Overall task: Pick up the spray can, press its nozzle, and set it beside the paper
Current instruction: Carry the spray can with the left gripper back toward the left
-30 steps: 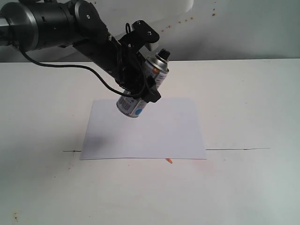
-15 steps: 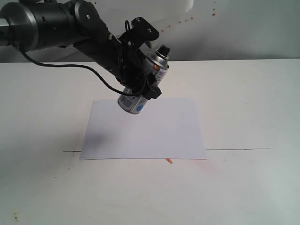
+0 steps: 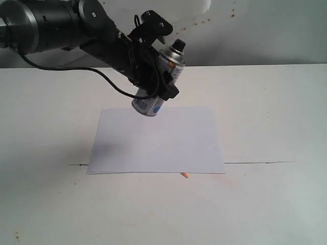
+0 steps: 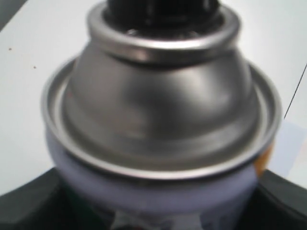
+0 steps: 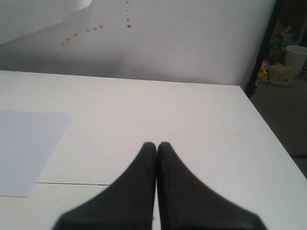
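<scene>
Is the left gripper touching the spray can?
Touching. The exterior view shows the left gripper clamped around the spray can, holding it tilted in the air.

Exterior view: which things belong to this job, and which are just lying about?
Job:
- can, held tilted in the left gripper, off the table
- nozzle
- paper, flat on the table

Lying about:
- orange speck at the paper's near edge
- thin dark line on the table
- reddish spots on the wall
</scene>
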You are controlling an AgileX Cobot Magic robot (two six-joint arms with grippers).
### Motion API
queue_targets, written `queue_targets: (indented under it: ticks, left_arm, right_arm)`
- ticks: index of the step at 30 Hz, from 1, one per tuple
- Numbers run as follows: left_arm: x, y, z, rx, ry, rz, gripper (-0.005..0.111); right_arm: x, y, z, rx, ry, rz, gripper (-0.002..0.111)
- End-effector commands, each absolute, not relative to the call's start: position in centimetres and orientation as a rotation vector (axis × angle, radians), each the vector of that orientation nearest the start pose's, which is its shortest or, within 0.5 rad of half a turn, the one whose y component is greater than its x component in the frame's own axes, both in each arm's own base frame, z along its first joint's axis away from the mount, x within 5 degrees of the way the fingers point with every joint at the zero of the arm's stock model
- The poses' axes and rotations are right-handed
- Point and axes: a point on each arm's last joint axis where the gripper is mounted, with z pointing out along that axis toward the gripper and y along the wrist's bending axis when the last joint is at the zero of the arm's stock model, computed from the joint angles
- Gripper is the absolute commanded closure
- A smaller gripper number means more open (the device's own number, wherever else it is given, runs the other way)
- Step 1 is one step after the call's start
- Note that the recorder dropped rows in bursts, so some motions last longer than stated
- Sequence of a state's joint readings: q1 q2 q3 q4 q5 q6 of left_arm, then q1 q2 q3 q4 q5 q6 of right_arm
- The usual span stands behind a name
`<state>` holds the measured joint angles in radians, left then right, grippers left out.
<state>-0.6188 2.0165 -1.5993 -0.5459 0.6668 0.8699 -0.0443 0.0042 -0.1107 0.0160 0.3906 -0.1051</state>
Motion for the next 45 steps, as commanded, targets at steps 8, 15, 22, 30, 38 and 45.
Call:
queue_targets:
  ticks: [8,15,22,30,38,45]
  left_arm:
    - [37.2,-21.8,28.3,0.895,2.063,-0.531,0.107]
    - [35.4,-15.6,28.7,0.679,2.004,-0.383,0.107]
    - [31.6,-10.8,29.3,0.476,1.953,-0.225,0.107]
    - [26.3,-7.9,30.5,0.379,1.889,-0.123,0.107]
    - [22.8,-6.6,31.9,0.346,1.809,-0.101,0.107]
    - [21.9,-5.6,31.1,0.268,1.811,-0.055,0.107]
  right_arm:
    - [4.9,-0.2,21.5,-0.034,1.756,-0.085,0.108]
    - [4.9,-0.2,21.5,-0.034,1.756,-0.085,0.108]
    - [4.9,-0.2,21.5,-0.036,1.756,-0.087,0.108]
    - [4.9,-0.2,21.5,-0.036,1.756,-0.087,0.108]
    - [4.9,-0.2,21.5,-0.034,1.756,-0.085,0.108]
    - [4.9,-0.2,21.5,-0.034,1.756,-0.085,0.108]
